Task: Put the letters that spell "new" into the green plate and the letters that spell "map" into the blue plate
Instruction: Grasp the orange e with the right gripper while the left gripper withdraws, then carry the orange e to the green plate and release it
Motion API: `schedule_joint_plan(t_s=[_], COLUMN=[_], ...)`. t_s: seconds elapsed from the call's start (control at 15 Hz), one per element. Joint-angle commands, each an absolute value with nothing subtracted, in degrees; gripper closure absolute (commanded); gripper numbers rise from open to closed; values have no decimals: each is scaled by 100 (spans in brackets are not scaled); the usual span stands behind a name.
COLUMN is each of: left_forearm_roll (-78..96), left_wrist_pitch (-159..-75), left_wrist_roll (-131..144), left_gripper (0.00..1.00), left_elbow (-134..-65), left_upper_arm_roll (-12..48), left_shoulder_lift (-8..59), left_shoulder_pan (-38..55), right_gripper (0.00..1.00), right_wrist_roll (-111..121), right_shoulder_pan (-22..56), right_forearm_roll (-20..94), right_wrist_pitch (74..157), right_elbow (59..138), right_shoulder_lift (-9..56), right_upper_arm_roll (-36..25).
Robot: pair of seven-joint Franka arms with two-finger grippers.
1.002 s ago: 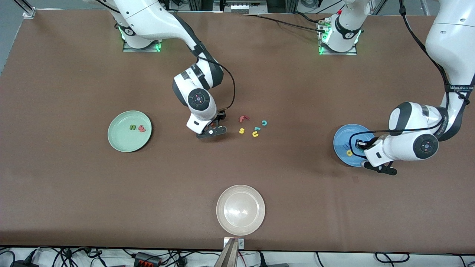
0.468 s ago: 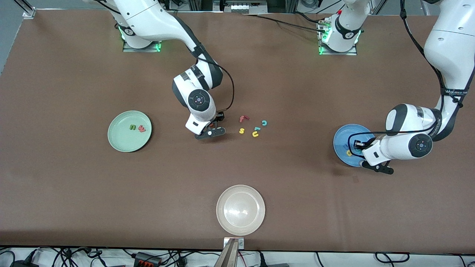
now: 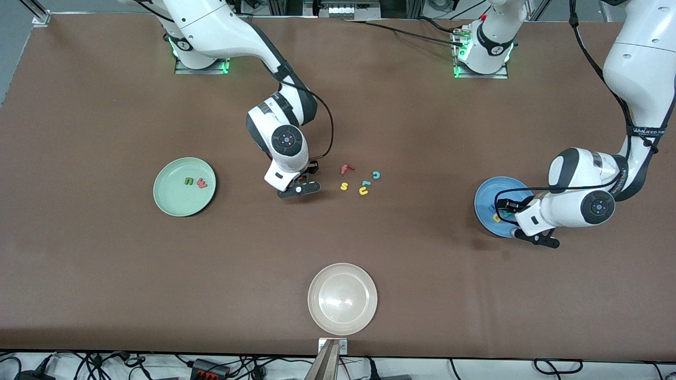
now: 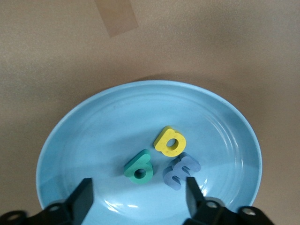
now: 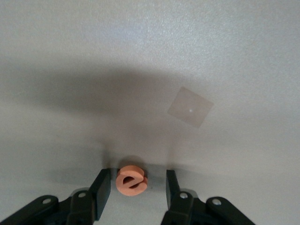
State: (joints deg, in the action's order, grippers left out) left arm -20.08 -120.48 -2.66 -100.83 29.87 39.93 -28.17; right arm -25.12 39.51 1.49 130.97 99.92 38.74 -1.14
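Note:
The blue plate [image 3: 486, 203] [image 4: 93, 136] holds the teal p [image 4: 139, 168], the yellow a [image 4: 169, 141] and the blue m [image 4: 181, 169], lying close together. My left gripper [image 3: 531, 237] [image 4: 138, 201] hangs open over the plate, and nothing is between its fingers. The green plate [image 3: 174, 203] carries the dark green n [image 3: 188, 181] and the pinkish-red w [image 3: 202, 183]. Down at the table, my right gripper [image 3: 299, 189] [image 5: 136, 190] stands open astride the orange e [image 5: 131, 182]. One finger is close to the e and a gap shows at the other.
Loose letters lie beside the right gripper, toward the left arm's end: a red f [image 3: 346, 169], a yellow s [image 3: 344, 186], a teal c [image 3: 376, 174], another teal letter [image 3: 365, 183] and a yellow u [image 3: 363, 191]. A whitish-beige plate [image 3: 342, 298] sits near the front edge.
The left hand has shifted slightly across the blue plate and its gripper has opened. The right gripper has settled a little lower by the loose letters.

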Motion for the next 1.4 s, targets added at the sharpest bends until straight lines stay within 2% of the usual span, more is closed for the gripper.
schedule_joint_plan(t_s=[0.0, 0.74, 1.0, 1.14, 1.34], left_forearm_roll=[-2136, -2118, -2031, -1865, -1452], left_wrist_pitch=[-11858, -10969, -10146, -9801, -9589], left_wrist_roll=[-272, -176, -140, -141, -141], left_gripper=[0, 0, 0, 0, 0], left_elbow=[-10116, -10011, -9363, -9098, -9018], left_upper_arm_roll=[3093, 3551, 3779, 3762, 3263], left_shoulder_lift=[3789, 2778, 2681, 2646, 2252], left_shoulder_pan=[-2857, -2812, -2804, -2690, -2191], right_gripper=[44, 84, 88, 88, 88], right_wrist_roll=[-2716, -2698, -2593, -2593, -2410], right_shoulder_pan=[4034, 4034, 3991, 3911, 3631], right_forearm_roll=[106, 79, 88, 97, 35], right_wrist_pitch=[13157, 13140, 13096, 12843, 12351], right_elbow=[9853, 9721, 9712, 9703, 9712], right_shoulder_lift=[3999, 4052, 3964, 3719, 3359], right_upper_arm_roll=[-167, -167, -176, -184, -255])
